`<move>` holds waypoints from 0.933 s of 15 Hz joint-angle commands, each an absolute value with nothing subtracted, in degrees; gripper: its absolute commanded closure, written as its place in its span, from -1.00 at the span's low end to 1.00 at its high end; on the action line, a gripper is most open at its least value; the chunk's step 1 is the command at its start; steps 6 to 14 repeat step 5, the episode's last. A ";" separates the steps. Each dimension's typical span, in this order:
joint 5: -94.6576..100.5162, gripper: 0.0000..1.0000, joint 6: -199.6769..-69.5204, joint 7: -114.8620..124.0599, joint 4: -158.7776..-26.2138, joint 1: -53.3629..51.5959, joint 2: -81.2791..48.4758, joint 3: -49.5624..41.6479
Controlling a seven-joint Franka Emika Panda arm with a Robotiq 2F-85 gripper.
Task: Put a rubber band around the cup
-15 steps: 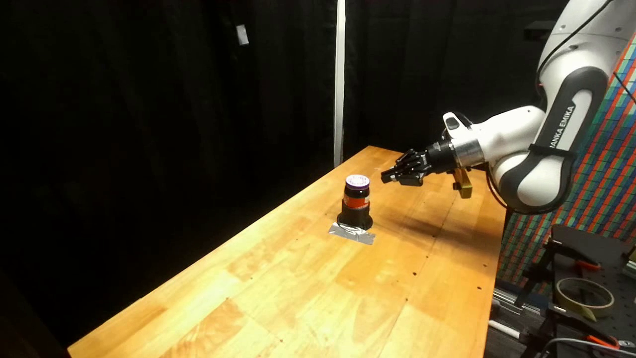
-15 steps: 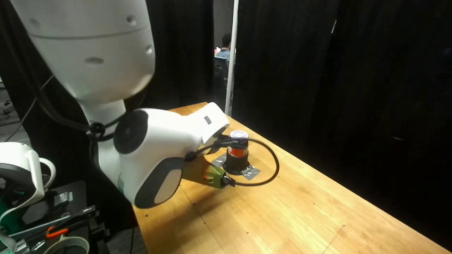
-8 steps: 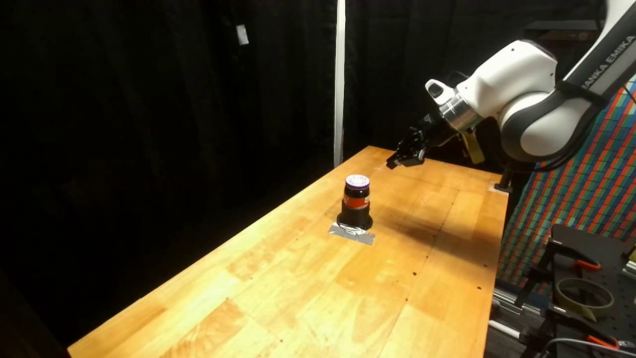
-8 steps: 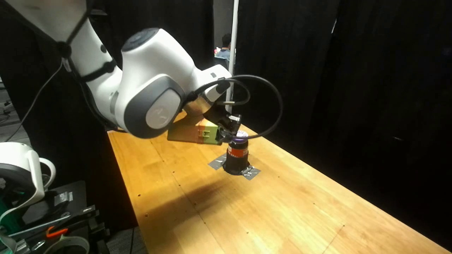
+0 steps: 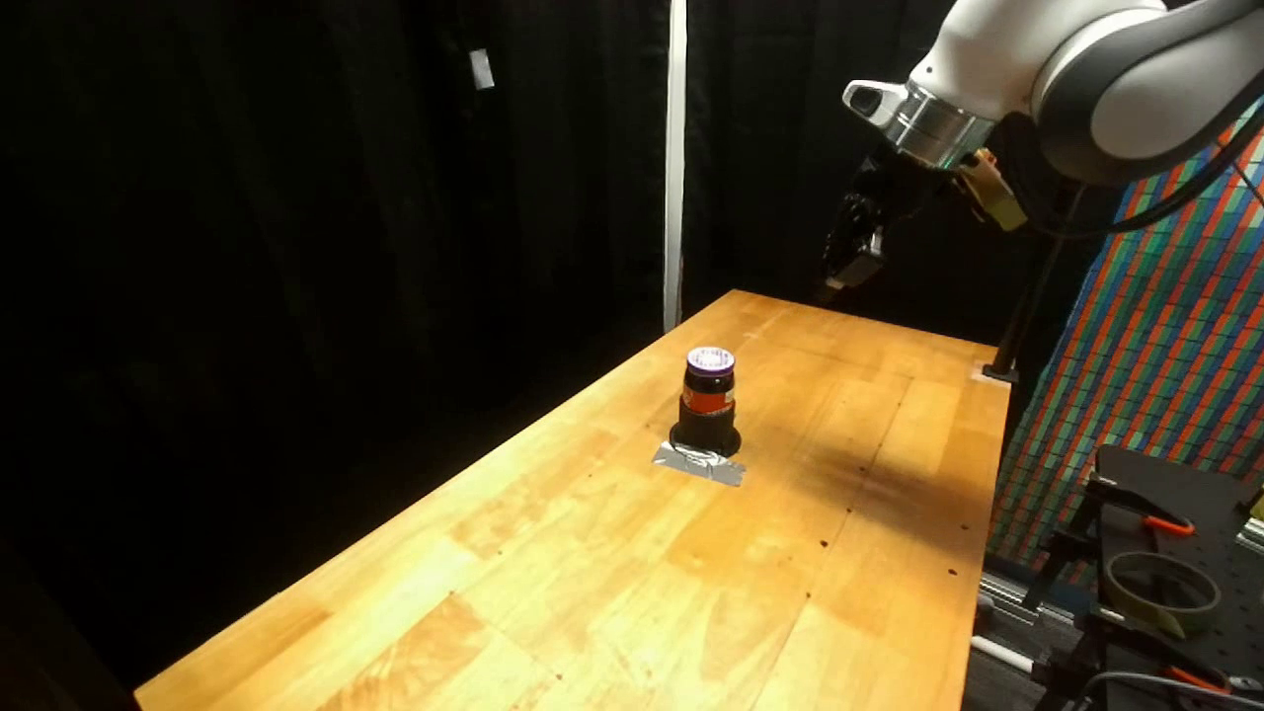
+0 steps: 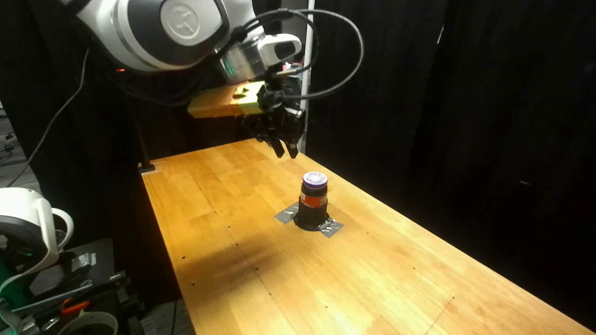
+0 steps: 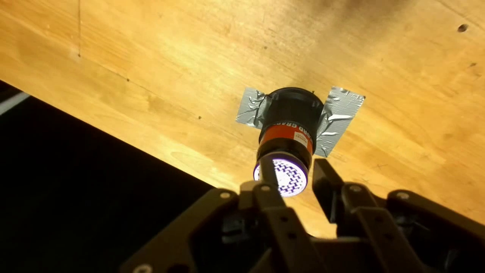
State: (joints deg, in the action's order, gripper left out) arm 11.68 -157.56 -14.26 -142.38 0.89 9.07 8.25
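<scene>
Cup [image 5: 709,403]: stands upright on the desk [image 5: 592,592] in both exterior views. Has a dark body, an orange-red label [image 7: 284,133] round the middle and, on top, a white-patterned lid [image 5: 711,359] edged in purple. Meets silver tape [image 7: 248,106] at the foot, with one strip to the left and another to the right in the wrist view.

Next along: fingers [image 7: 325,181], higher than the cup in both exterior views. Hang above the desk, pointing downward, apart from the cup. Stand released, parted by a gap between the tips. Overlap part of the lid in the wrist view.

Farther right in an exterior view: silver collar [image 5: 938,126], then yellow block [image 5: 992,193], both on the wrist of a white arm [image 5: 1007,49]. Runs off at the upper right, with dark grey covers.

At the far right: multicoloured sheet [image 5: 1126,336] and, lower down, roll of tape [image 5: 1192,619] lying on a dark stand [image 5: 1145,474].
</scene>
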 commanded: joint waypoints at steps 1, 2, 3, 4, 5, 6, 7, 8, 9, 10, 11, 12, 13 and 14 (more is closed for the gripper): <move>8.14 -0.30 -141.59 -15.13 -136.05 -3.12 14.90 6.46; 8.17 -0.44 -138.41 -14.85 -134.39 -3.49 15.28 6.31; 8.64 -0.62 -135.43 -13.96 -132.79 -3.71 15.54 6.42; 10.05 -0.75 -139.81 -13.81 -135.47 -3.65 14.64 6.19; 10.04 -0.39 -138.36 -13.80 -134.64 -3.87 15.24 6.16; 10.04 -0.39 -138.36 -13.80 -134.64 -3.87 15.24 6.16; 10.04 -0.39 -138.36 -13.80 -134.64 -3.87 15.24 6.16; 10.04 -0.39 -138.36 -13.80 -134.64 -3.87 15.24 6.16; 10.04 -0.39 -138.36 -13.80 -134.64 -3.87 15.24 6.16; 10.04 -0.39 -138.36 -13.80 -134.64 -3.87 15.24 6.16; 10.04 -0.39 -138.36 -13.80 -134.64 -3.87 15.24 6.16; 10.04 -0.39 -138.36 -13.80 -134.64 -3.87 15.24 6.16; 10.04 -0.39 -138.36 -13.80 -134.64 -3.87 15.24 6.16; 10.04 -0.39 -138.36 -13.80 -134.64 -3.87 15.24 6.16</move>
